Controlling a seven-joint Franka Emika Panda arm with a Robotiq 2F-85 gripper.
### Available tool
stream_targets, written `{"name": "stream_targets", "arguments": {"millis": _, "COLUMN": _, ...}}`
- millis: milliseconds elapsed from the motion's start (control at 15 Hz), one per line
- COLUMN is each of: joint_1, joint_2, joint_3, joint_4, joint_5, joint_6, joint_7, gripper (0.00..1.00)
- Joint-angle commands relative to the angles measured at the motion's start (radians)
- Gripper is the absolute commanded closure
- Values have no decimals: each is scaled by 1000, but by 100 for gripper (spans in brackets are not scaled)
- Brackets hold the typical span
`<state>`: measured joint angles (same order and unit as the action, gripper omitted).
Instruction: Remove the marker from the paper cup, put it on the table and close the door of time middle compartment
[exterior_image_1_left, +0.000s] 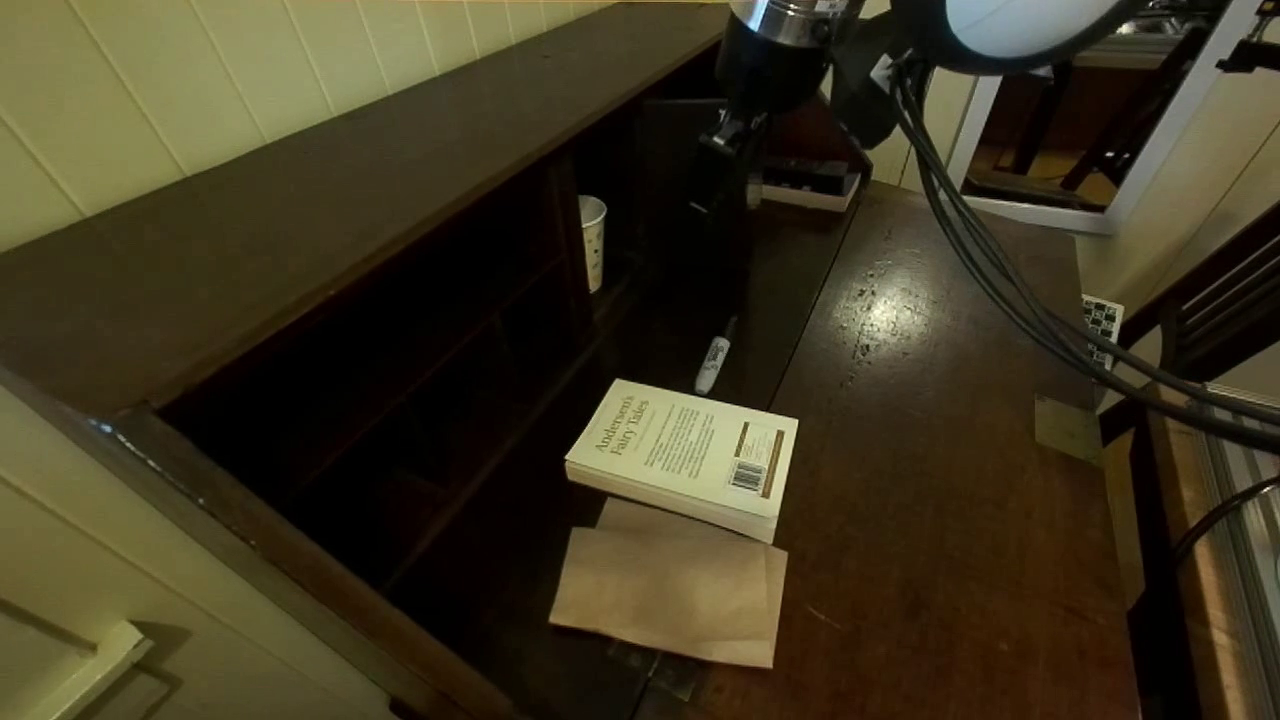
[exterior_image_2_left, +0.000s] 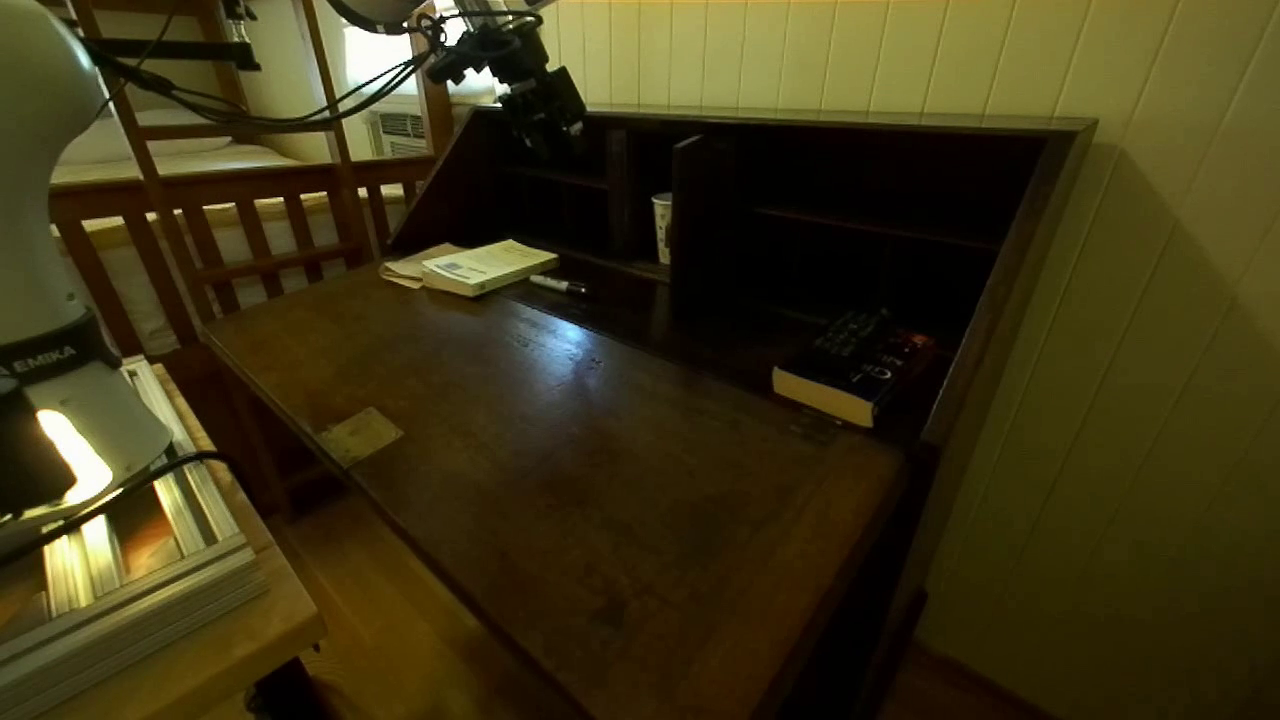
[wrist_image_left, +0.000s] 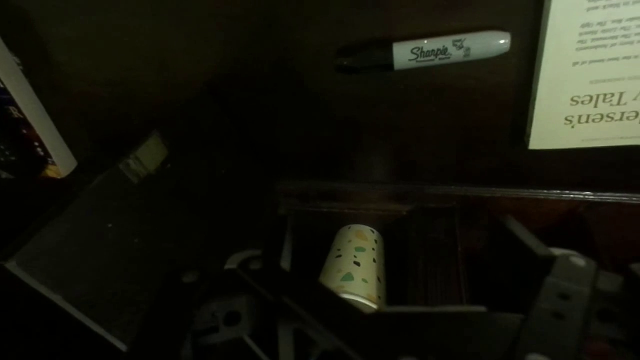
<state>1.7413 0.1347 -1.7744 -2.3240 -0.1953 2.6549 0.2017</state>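
Gripper (wrist_image_left: 397, 237), black and two-fingered, hangs with its jaws spread wide; in the wrist view, a speckled white paper cup (wrist_image_left: 356, 262) shows between them, upright in a dark wooden compartment (exterior_image_2_left: 643, 168). The dark brown wooden door (exterior_image_2_left: 700, 225) stands open alongside. Lower, well apart from the gripper and beyond the cup, a pale grey, black-capped marker (wrist_image_left: 447, 51) lies on the glossy dark brown wooden tabletop (exterior_image_1_left: 940, 500), near the white paperback book (exterior_image_1_left: 690, 455).
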Motion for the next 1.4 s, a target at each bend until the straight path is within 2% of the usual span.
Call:
{"name": "stream_targets", "arguments": {"millis": 0, "joint_1": 126, "joint_2": 7, "joint_3": -133, "joint_4": 3, "joint_5": 144, "joint_6": 9, "joint_7": -90, "gripper": 0}}
{"name": "stream_targets", "arguments": {"millis": 67, "joint_1": 153, "joint_2": 22, "joint_3": -166, "joint_4": -7, "joint_5": 192, "joint_6": 41, "joint_7": -106, "gripper": 0}}
{"name": "stream_targets", "arguments": {"millis": 200, "joint_1": 205, "joint_2": 36, "joint_3": -240, "joint_4": -6, "joint_5": 287, "joint_6": 25, "joint_7": -166, "gripper": 0}}
{"name": "stream_targets", "arguments": {"millis": 533, "joint_1": 310, "joint_2": 113, "joint_3": -440, "joint_4": 13, "joint_5": 505, "joint_6": -159, "joint_7": -409, "gripper": 0}}
{"name": "stream_targets", "arguments": {"millis": 600, "joint_1": 205, "joint_2": 158, "joint_3": -362, "joint_4": 21, "joint_5": 608, "joint_6": -207, "joint_7": -516, "gripper": 0}}
{"name": "stream_targets", "arguments": {"millis": 733, "joint_1": 178, "joint_2": 199, "joint_3": -393, "joint_4": 29, "joint_5": 665, "joint_6": -287, "joint_7": -624, "gripper": 0}}
{"name": "stream_targets", "arguments": {"millis": 867, "joint_1": 133, "joint_2": 241, "joint_3": -400, "joint_4": 34, "joint_5": 675, "joint_6": -335, "joint_7": -691, "gripper": 0}}
{"name": "stream_targets", "arguments": {"millis": 1000, "joint_1": 89, "joint_2": 262, "joint_3": -400, "joint_4": 38, "joint_5": 666, "joint_6": -348, "joint_7": -709, "gripper": 0}}
{"name": "stream_targets", "arguments": {"millis": 1133, "joint_1": 34, "joint_2": 284, "joint_3": -371, "joint_4": 35, "joint_5": 645, "joint_6": -330, "joint_7": -659, "gripper": 0}}
{"name": "stream_targets", "arguments": {"millis": 1333, "joint_1": 16, "joint_2": 279, "joint_3": -357, "joint_4": 31, "joint_5": 656, "joint_6": -319, "joint_7": -684, "gripper": 0}}
